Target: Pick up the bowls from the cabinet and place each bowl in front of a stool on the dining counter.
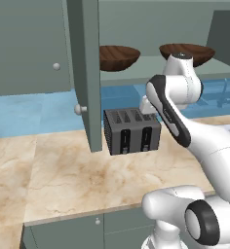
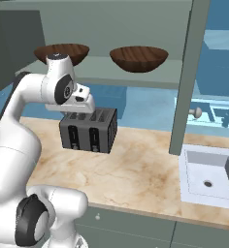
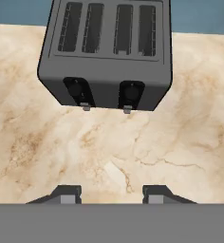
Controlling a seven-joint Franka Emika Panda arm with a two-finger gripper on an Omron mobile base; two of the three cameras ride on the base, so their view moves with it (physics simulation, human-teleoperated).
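The pincer (image 3: 111, 193) hangs partly open and empty above the marble desk (image 3: 109, 152), before a grey toaster (image 3: 107, 52). Farther back, two dark brown, grained wooden bowls (image 2: 139, 58) (image 2: 61, 53) rest apart on the open cabinet's pale shelf (image 2: 111, 72).

Two wooden bowls: left bowl (image 1: 118, 57), right bowl (image 1: 195, 52), both on cabinet shelf (image 1: 151, 65). One toaster (image 1: 132, 130), four slots on top, two levers in front. Two open cabinet doors: one (image 1: 86, 73), other (image 2: 188, 77). One sink (image 2: 208, 178). One robot arm (image 1: 185, 121).
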